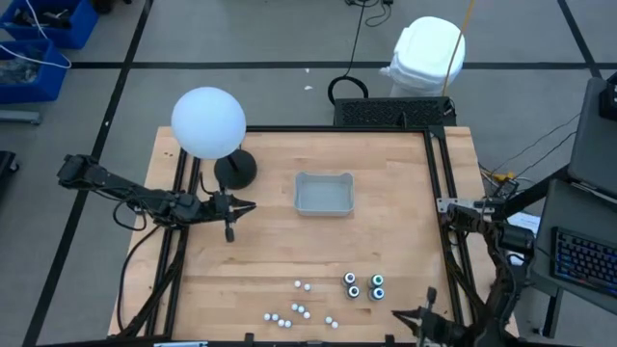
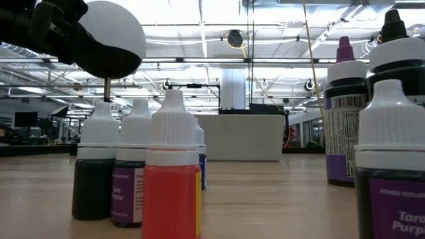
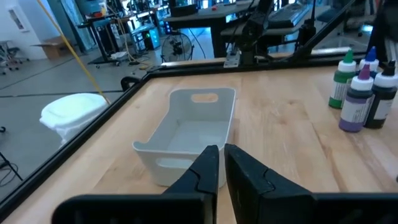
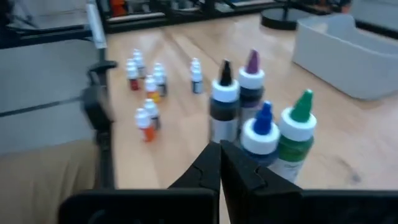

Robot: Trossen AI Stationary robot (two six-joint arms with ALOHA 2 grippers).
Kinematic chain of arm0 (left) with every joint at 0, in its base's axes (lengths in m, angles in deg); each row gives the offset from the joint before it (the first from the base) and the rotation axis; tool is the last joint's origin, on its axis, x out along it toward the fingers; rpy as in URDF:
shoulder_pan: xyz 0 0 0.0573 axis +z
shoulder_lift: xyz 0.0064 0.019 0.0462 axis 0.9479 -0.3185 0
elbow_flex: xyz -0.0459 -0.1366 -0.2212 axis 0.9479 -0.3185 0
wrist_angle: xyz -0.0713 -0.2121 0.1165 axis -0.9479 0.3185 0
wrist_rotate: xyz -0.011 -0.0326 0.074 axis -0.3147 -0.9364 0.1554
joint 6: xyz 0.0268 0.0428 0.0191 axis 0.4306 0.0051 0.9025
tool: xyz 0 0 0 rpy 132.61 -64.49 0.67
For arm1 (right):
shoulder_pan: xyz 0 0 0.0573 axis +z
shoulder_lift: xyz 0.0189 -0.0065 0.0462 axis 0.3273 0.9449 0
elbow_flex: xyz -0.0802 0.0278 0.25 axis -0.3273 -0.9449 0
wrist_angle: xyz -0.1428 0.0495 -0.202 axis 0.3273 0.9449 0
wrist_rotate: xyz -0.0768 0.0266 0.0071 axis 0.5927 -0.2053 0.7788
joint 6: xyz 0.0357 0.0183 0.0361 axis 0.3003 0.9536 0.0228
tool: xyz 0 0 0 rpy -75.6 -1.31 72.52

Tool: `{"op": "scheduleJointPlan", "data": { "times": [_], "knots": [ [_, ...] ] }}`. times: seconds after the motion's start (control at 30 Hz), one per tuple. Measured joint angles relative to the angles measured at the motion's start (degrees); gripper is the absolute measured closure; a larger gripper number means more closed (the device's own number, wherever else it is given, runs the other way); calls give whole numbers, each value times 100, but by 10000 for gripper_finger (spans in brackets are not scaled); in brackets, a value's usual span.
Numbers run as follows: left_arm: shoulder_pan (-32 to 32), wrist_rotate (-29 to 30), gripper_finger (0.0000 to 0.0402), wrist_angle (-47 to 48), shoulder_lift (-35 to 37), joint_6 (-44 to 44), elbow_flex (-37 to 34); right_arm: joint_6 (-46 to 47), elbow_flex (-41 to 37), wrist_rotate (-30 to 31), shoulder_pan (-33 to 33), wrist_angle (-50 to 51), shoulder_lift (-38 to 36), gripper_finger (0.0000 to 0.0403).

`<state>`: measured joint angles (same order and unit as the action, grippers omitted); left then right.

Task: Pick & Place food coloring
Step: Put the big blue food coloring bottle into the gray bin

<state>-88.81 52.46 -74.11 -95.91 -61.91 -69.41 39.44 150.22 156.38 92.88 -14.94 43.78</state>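
**Bottles sit right in front of the right hand; tray lies beyond them**

The counter (image 1: pixel 280 251) carries a grey tray (image 1: pixel 324 193) near its middle, and that tray is the landmark here. The left hand (image 1: pixel 234 206) hovers on the tray's left side, apart from it, its fingers nearly closed with only a thin slit between them and nothing held. The right hand (image 1: pixel 421 315) is moving near the counter's near edge, diagonally off the tray's near right corner, fingers closed and empty.

The food coloring stands on the near side of the tray, well apart from it. The four bigger bottles (image 1: pixel 364 285) form a tight cluster; the small white-capped vials (image 1: pixel 294 310) are scattered to that cluster's left. All stand upright, long axes vertical. In my judgement the right hand is clearly the nearer one: its wrist view shows the big bottles (image 4: pixel 258 127) just ahead of its fingertips, the tray (image 4: pixel 348 53) farther on past them.

Readable writing: a vial's purple label (image 2: pixel 398 209) says "FOOD COLOR" and "Purple"; another vial's label (image 2: pixel 126 192) also reads "Purple". No brand name is legible.
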Motion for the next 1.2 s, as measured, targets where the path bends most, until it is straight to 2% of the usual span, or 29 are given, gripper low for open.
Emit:
{"op": "scheduleJointPlan", "data": {
  "times": [0.13, 0.4, 0.53, 0.6, 0.77, 0.87, 1.2],
  "knots": [
    [0, 0, 366, -24, 0, -2, 2, -25, -171, -261, -184, -137, 0, 362],
    [0, 0, 366, -10, 0, -21, 2, -266, -188, -257, -232, -159, -28, 237],
    [0, -3, 366, -6, 0, -50, 2, -242, -190, -269, -334, -164, -28, 197],
    [0, -4, 366, -8, 0, -63, 2, -247, -190, -303, -415, -177, -28, 187],
    [0, -4, 366, -7, 0, -62, 2, -308, -190, -1050, -697, -201, -28, 182],
    [0, -4, 366, -8, 0, -63, 2, -444, -190, -1289, -828, -257, -28, 186],
    [0, -4, 366, -8, 0, -63, 2, -522, -190, -1311, -964, -255, -28, 189]
  ]
}}
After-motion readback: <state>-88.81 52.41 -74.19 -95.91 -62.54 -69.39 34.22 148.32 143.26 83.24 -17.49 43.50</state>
